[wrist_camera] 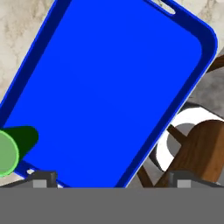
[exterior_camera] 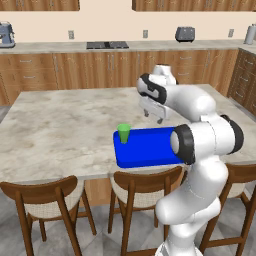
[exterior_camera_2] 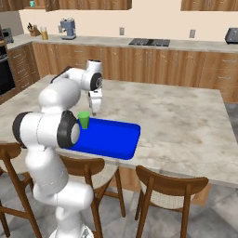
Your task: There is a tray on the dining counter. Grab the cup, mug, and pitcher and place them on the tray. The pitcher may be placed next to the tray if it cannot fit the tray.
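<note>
My pincer (exterior_camera: 153, 114) hangs above the bench (exterior_camera: 60, 130), over the far edge of the blue tray (exterior_camera: 145, 150), with its fingers spread wide and nothing between them. From the right base view the pincer (exterior_camera_2: 95, 108) stands just above and behind the green cup (exterior_camera_2: 84, 120), apart from it.

The cup (exterior_camera: 123, 133) stands upright in the tray, at the tray's end on my left, close to the rim. The hand view looks straight down: there the cup (wrist_camera: 9, 151) appears as a pale green circle at the lower left corner of the tray (wrist_camera: 109, 87), and the rest of the tray floor is bare blue. That view also shows a slot-shaped handle hole in the tray's rim at the top, which the base views do not resolve, and a wooden chair (wrist_camera: 197, 153) beyond the bench edge.

The left base view shows the tray lying near the front edge of the bench, above the chairs (exterior_camera: 140, 187), with my forearm hiding its right end. The right base view shows the tray (exterior_camera_2: 111, 137) nearly whole, rounded corners and low rim. It also shows, on the wall counter (exterior_camera_2: 116, 42) at the far left, a small glass with orange liquid (exterior_camera_2: 44, 33) beside a coffee machine (exterior_camera_2: 68, 28); it is too small to tell more.
</note>
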